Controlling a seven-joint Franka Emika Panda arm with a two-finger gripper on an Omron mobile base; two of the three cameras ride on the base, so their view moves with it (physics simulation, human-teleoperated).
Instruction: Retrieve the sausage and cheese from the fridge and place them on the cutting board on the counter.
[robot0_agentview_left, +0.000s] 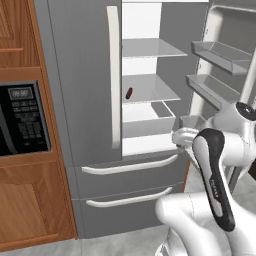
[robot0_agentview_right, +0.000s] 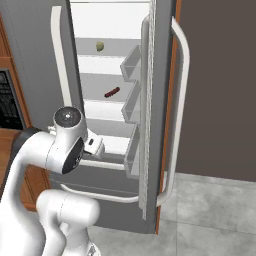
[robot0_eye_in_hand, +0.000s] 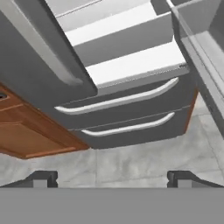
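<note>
Here the fridge stands with its right door swung open. The sausage, a slim dark red-brown cylinder, lies on a middle shelf, tilted. The cheese, a small pale yellow-green lump, sits one shelf higher. The gripper hangs in front of the lowest shelf, above the two drawers, well below both foods. Its fingertips stand wide apart with nothing between them, pointed down toward the grey floor.
</note>
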